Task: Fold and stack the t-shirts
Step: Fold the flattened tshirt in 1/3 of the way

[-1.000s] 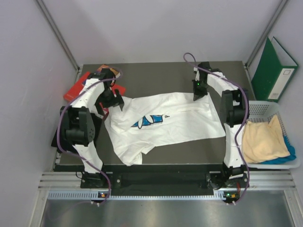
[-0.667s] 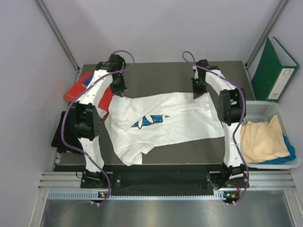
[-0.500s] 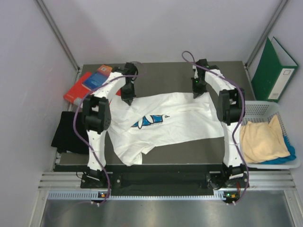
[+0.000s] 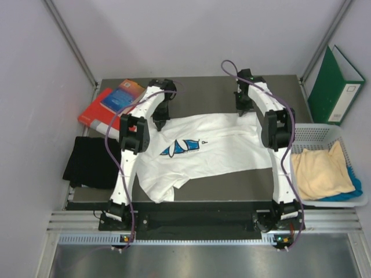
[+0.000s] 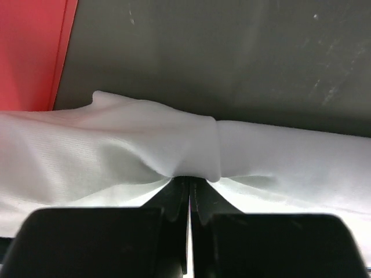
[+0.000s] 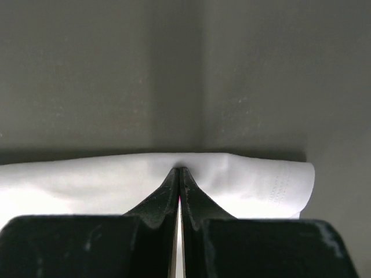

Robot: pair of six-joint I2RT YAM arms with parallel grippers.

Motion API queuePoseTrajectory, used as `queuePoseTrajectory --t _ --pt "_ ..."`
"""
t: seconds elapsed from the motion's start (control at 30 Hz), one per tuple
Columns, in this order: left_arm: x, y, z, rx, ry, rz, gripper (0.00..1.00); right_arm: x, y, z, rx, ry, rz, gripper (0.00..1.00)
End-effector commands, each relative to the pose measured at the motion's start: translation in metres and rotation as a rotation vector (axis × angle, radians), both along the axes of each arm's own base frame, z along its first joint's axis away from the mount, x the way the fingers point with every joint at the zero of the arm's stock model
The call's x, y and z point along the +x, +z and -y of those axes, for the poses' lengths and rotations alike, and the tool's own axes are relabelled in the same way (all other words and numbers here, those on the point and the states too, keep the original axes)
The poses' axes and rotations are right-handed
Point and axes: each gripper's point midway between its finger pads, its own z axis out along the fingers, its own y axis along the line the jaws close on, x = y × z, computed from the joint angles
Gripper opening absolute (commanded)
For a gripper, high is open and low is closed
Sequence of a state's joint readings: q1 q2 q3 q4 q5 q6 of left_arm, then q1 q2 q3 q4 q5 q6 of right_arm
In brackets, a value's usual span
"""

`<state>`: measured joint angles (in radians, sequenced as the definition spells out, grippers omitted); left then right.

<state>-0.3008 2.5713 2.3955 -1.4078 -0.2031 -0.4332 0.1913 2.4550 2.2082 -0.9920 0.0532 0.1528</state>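
A white t-shirt (image 4: 203, 152) with a blue daisy print (image 4: 181, 148) lies spread across the dark table. My left gripper (image 4: 160, 121) is shut on the shirt's far left edge (image 5: 191, 156); the cloth bunches at the fingertips. Over at the far right corner of the shirt (image 6: 255, 179), my right gripper (image 4: 243, 111) is shut on the hem. A black t-shirt (image 4: 90, 163) lies folded at the table's left edge. Pale yellow (image 4: 322, 172) and blue (image 4: 353, 188) t-shirts sit in the basket.
Red and blue books (image 4: 113, 101) lie at the far left of the table; a red cover (image 5: 29, 52) shows beside the shirt in the left wrist view. A white mesh basket (image 4: 324, 134) stands at the right, with a green binder (image 4: 336, 84) behind it.
My left arm has swung from the shirt's left side to its far edge, and its gripper has shut on the cloth. The right gripper has kept its hold and barely moved.
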Motion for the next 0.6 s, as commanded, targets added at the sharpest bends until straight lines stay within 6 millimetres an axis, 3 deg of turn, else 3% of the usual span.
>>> queuePoseTrajectory --t 0.0,0.17,0.27,0.37,0.57 --pt "0.054 -0.037 0.003 0.013 0.020 0.162 0.00 0.020 -0.015 0.032 -0.101 -0.076 0.036 0.00" --pt "0.088 -0.036 0.014 -0.043 0.059 0.284 0.00 0.029 -0.011 0.053 -0.108 -0.132 0.064 0.00" --pt "0.111 -0.030 0.009 -0.069 0.108 0.371 0.00 0.036 -0.006 0.056 -0.079 -0.133 0.087 0.00" --pt "0.136 -0.014 0.009 -0.144 0.140 0.462 0.00 0.046 0.015 0.049 -0.027 -0.117 0.153 0.00" --pt "0.161 0.031 0.012 -0.203 0.099 0.597 0.00 0.042 0.096 0.042 0.036 -0.102 0.319 0.08"
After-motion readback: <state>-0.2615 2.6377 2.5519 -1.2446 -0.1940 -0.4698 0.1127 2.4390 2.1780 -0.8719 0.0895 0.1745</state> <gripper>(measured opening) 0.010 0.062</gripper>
